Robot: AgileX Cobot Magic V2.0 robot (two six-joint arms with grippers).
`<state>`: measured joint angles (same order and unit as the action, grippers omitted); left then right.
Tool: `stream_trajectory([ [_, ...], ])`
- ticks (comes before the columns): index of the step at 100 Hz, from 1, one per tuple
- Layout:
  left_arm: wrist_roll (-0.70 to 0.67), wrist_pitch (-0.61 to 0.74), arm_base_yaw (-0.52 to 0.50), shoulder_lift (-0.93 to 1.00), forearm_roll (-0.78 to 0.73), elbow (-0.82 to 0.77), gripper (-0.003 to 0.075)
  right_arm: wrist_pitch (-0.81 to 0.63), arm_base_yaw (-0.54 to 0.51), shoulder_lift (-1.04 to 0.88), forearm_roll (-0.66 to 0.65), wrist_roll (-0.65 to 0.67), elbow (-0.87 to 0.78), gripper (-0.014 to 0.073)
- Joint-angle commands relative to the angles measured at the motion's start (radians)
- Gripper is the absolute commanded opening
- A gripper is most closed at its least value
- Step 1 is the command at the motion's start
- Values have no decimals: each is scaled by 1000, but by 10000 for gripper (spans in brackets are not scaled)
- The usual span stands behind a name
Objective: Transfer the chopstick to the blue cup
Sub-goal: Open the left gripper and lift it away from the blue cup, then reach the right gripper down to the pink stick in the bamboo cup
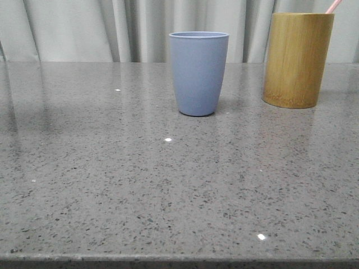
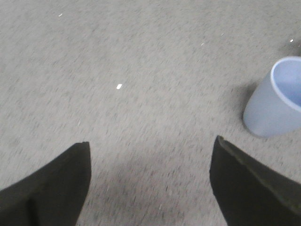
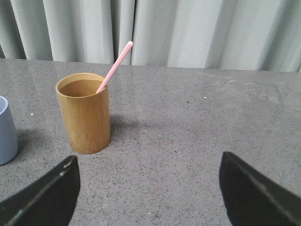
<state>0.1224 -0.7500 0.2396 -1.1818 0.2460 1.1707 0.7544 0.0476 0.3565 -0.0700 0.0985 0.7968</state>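
A pale pink chopstick (image 3: 115, 66) leans in the yellow-brown bamboo cylinder (image 3: 84, 113); in the front view only its tip (image 1: 334, 5) shows above the cylinder (image 1: 297, 59) at the far right. The blue cup (image 1: 198, 73) stands upright at the table's far middle, left of the cylinder; it also shows in the left wrist view (image 2: 277, 99) and at the edge of the right wrist view (image 3: 5, 132). My left gripper (image 2: 150, 146) is open and empty above bare table. My right gripper (image 3: 149, 160) is open and empty, short of the cylinder. Neither arm shows in the front view.
The grey speckled stone table (image 1: 168, 185) stretches from the front edge to pale curtains (image 1: 84, 28) behind. The cup and the cylinder stand a small gap apart.
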Motion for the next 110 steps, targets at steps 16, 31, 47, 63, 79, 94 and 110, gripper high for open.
stream_trajectory([
  [16,-14,90,-47,283,15,-255,504,-72,-4,18,-16,-5,31,603],
  [31,-14,114,-58,414,15,-380,504,-69,-4,18,-16,-5,31,603],
  [47,-14,125,-60,499,15,-433,504,-73,-4,18,-16,-5,31,603],
  [63,-14,123,-60,506,15,-436,504,-74,-4,20,-4,-5,31,603],
  [79,-14,123,-60,506,15,-436,503,-81,-4,53,24,-5,30,603],
  [94,-14,123,-60,506,15,-436,503,-121,-4,128,79,-5,30,603],
  [110,-14,123,-60,506,15,-436,503,-232,-4,223,92,-10,30,603],
])
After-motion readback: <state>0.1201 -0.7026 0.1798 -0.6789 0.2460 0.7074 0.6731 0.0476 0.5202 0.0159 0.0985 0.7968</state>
